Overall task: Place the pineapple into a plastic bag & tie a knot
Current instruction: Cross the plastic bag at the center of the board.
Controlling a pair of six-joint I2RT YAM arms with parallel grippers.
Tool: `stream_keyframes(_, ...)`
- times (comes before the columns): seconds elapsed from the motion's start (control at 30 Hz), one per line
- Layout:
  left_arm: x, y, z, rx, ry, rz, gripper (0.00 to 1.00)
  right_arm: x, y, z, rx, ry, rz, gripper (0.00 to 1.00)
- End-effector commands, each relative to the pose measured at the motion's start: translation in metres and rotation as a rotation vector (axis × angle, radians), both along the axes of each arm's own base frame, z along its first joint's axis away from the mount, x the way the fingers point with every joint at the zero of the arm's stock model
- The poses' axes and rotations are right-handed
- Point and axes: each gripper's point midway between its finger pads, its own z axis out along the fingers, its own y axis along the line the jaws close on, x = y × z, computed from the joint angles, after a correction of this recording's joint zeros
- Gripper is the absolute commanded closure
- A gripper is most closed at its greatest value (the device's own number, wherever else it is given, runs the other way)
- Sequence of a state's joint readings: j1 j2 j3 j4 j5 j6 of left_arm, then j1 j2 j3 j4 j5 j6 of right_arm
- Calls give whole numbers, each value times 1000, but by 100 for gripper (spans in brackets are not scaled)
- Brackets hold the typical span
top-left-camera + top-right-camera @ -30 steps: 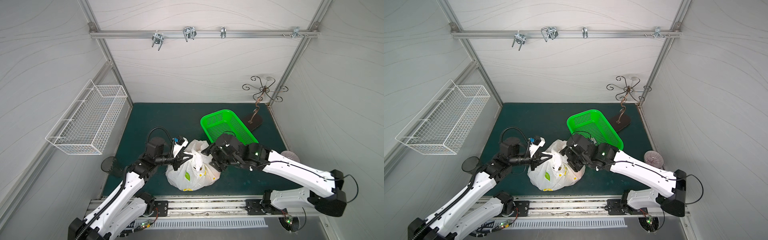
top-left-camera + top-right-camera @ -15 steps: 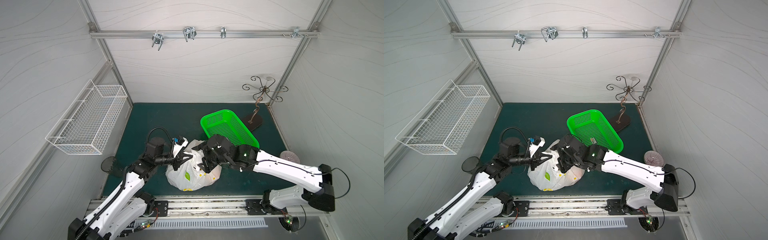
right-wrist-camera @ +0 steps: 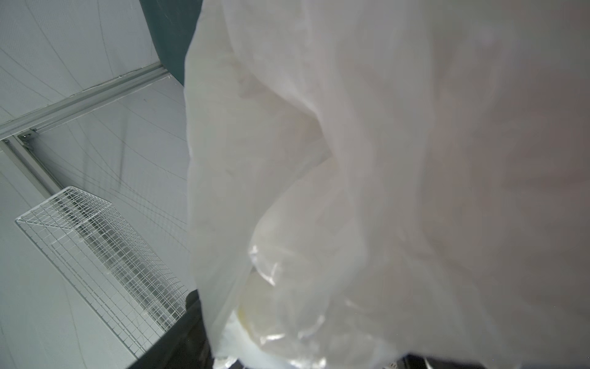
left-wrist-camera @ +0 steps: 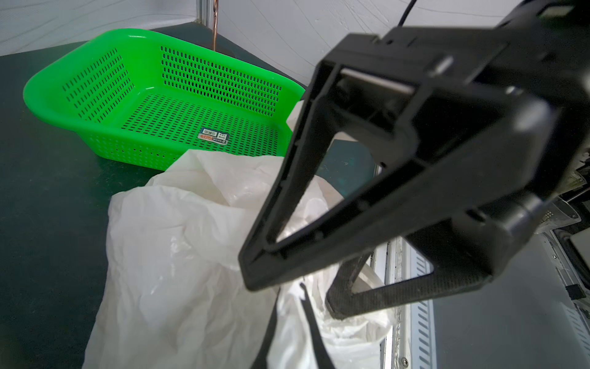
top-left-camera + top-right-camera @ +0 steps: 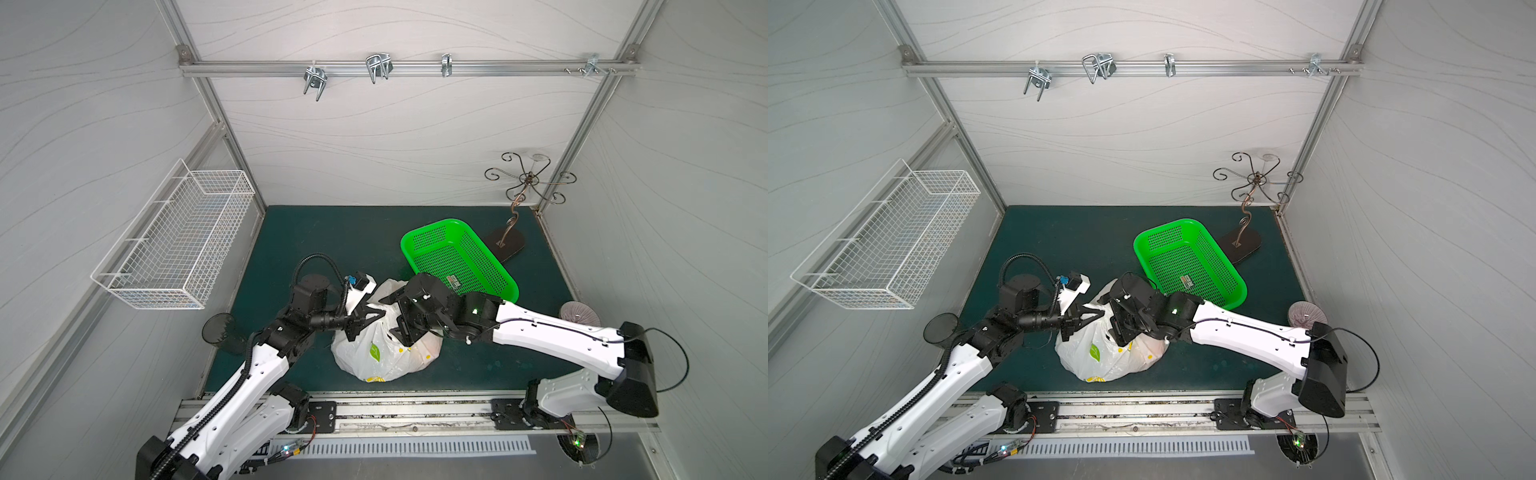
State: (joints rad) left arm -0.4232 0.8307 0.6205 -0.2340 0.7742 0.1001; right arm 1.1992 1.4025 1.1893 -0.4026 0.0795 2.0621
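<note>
The white plastic bag, printed with a green leaf and yellow marks, sits bulging on the green mat near the front. My left gripper is shut on a strip of the bag's handle at its top; the left wrist view shows the white strip pinched at the gripper. My right gripper is open over the bag's top, its fingers wide apart on either side of that strip. Bag plastic fills the right wrist view. The pineapple and the knot are hidden.
A green perforated tray lies just behind the bag, by my right arm. A white wire basket hangs on the left wall. A curly metal stand is at back right. A dark round cup stands at front left.
My right gripper has moved left over the bag's top, towards my left gripper. My left gripper has stayed put, shut on the handle.
</note>
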Motion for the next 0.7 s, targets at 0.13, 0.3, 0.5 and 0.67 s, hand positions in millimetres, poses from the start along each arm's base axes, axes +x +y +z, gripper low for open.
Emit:
stream_keyframes(0.13,4,-2,24,-46,-75,-1,100,11,4,-19,-18,-20,-43,18)
stream_keyframes(0.3,3,-2,23,-47,-68,-1,100,20,6,-27,-24,-34,-67,18)
stream_keyframes(0.5,3,-2,23,-52,-56,2,100,33,7,-29,-20,-83,-108,22)
stream_keyframes(0.67,1,-1,24,-58,-48,6,100,44,5,-30,-29,-122,-145,27)
